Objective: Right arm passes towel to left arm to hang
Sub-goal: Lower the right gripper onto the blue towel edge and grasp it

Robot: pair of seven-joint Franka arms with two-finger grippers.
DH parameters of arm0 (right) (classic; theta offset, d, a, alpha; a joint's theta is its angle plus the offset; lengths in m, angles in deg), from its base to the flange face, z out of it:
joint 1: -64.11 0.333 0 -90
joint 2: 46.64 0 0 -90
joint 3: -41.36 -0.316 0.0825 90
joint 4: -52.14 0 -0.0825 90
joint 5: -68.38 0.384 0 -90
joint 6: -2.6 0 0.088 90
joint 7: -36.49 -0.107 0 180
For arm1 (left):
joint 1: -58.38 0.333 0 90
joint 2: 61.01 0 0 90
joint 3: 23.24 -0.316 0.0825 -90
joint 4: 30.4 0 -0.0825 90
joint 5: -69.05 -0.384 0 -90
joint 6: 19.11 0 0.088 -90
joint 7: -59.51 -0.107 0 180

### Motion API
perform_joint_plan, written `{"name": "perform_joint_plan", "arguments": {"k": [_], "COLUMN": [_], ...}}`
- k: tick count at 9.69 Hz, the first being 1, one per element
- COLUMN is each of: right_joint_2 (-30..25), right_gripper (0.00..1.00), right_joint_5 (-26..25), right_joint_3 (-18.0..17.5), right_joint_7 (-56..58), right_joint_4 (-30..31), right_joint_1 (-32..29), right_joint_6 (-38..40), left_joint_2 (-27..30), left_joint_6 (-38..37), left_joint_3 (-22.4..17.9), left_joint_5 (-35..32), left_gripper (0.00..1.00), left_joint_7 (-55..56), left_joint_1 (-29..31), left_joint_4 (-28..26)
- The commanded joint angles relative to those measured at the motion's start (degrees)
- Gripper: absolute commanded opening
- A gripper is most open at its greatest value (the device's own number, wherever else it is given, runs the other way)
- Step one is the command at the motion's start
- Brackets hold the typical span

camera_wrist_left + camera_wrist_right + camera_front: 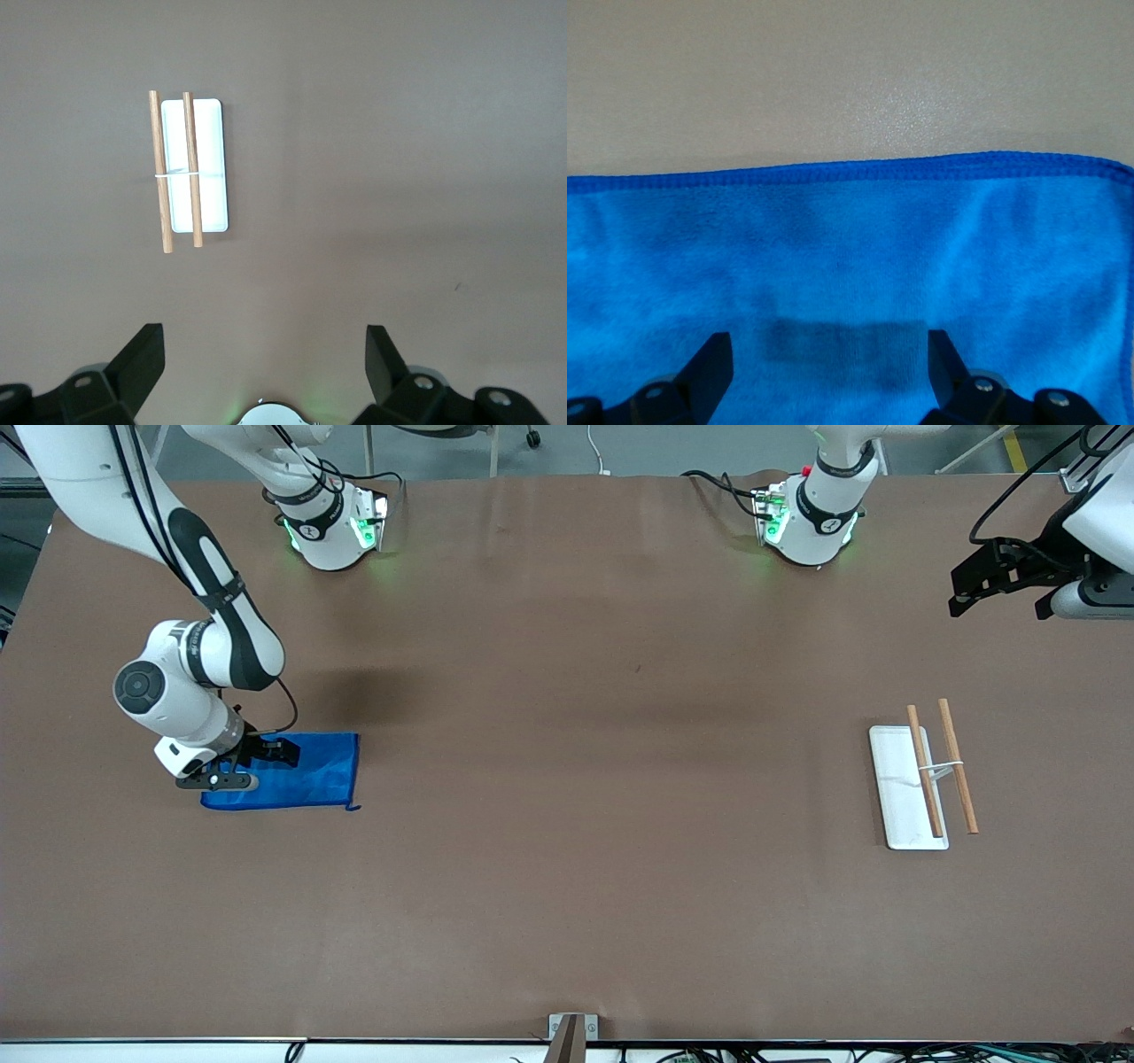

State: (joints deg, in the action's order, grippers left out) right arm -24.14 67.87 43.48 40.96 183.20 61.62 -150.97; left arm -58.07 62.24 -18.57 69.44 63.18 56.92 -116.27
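The bright blue towel (310,779) lies flat on the brown table toward the right arm's end. My right gripper (257,766) is low over the towel, near its edge on the right arm's side. In the right wrist view its fingers (713,354) stand wide apart just above the cloth (850,239), holding nothing, and the gripper (830,345) casts a shadow on it. The towel's hem (859,168) runs across that view. My left gripper (999,602) waits high over the left arm's end of the table. It is open and empty (263,341).
A small rack (899,788) with a white base and two wooden rods (957,766) stands toward the left arm's end; it also shows in the left wrist view (208,164). A metal bracket (571,1032) sits at the table's edge nearest the front camera.
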Motion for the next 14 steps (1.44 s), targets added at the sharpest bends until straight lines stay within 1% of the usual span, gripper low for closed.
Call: {"name": "perform_joint_plan", "arguments": {"k": [1,2,3,4,7,10,12,13,14], "right_joint_2": [0.89,0.88,0.88,0.28,-2.71,-6.14,-8.51,-10.26,-10.63], "right_gripper": [0.69,0.30,0.02,0.00,0.00,0.00,0.00,0.00,0.00], "right_joint_5": [-0.63,-0.63,-0.63,-0.37,-0.11,-0.11,-0.02,0.33,0.77], "right_joint_3": [-0.01,-0.01,-0.01,-0.01,-0.19,-1.68,-3.26,-5.26,-7.81], "right_joint_7": [0.28,0.02,-0.68,-1.12,-2.52,-4.99,-5.08,-5.34,-5.52], "right_joint_4": [0.51,0.43,0.43,-0.27,-2.90,-7.55,-11.95,-12.84,-15.19], "right_joint_1": [-0.32,-0.32,-0.41,-0.58,0.11,0.90,1.17,1.09,1.09], "right_joint_6": [-1.38,-1.11,0.02,3.60,12.48,23.37,31.02,33.14,35.69], "left_joint_2": [-0.65,-0.57,-0.57,-0.65,-1.18,-1.27,-1.36,-1.27,-1.18], "left_joint_6": [0.30,0.30,0.22,0.22,0.13,0.13,0.04,0.04,-0.13], "left_joint_3": [-0.09,-0.09,-0.09,-0.09,-0.09,-0.01,0.00,0.00,0.00], "left_joint_5": [0.05,-0.03,0.05,-0.03,-0.30,-0.04,0.14,0.23,0.23], "left_gripper": [1.00,1.00,1.00,1.00,1.00,1.00,1.00,1.00,1.00], "left_joint_7": [-0.59,-0.59,-0.51,-0.59,-0.33,-0.16,-0.68,-0.68,-0.59], "left_joint_1": [0.14,0.14,0.14,0.14,0.05,0.05,-0.04,0.05,-0.04], "left_joint_4": [-1.23,-1.23,-1.23,-1.23,-1.32,-1.67,-1.76,-1.76,-1.93]}}
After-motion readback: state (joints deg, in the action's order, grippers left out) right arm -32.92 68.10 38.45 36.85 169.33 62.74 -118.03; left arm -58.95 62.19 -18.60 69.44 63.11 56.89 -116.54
